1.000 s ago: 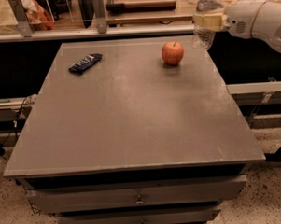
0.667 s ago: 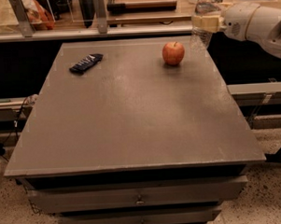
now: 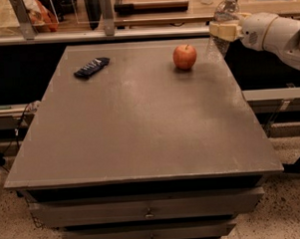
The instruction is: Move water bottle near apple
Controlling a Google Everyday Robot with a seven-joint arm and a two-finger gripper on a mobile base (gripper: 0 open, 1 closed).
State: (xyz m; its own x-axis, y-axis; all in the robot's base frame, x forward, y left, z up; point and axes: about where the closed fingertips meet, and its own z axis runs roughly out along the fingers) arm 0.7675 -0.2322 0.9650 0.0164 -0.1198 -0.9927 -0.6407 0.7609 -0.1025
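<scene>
Camera view: gripper (image 3: 225, 30) clamps the water bottle (image 3: 224, 12) (lower half faint) just beside the apple (image 3: 185, 56)

Gripper (image 3: 222, 31): blocky pale cream-yellow fingers; above desk's far right corner.
Wrist (image 3: 254, 29): rounded white housing, small dark round patch.
Arm (image 3: 286, 36): smooth white shell, bulbous segments; beyond right edge.

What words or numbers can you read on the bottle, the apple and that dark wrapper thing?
No text here can be read.
On the water bottle: any label print is too blurred to read. The gripper holds it, fingers shut on it, at the far right edge of the table.
On the dark wrapper: any print is too small to read.
On the apple: no sticker or writing shows.
</scene>
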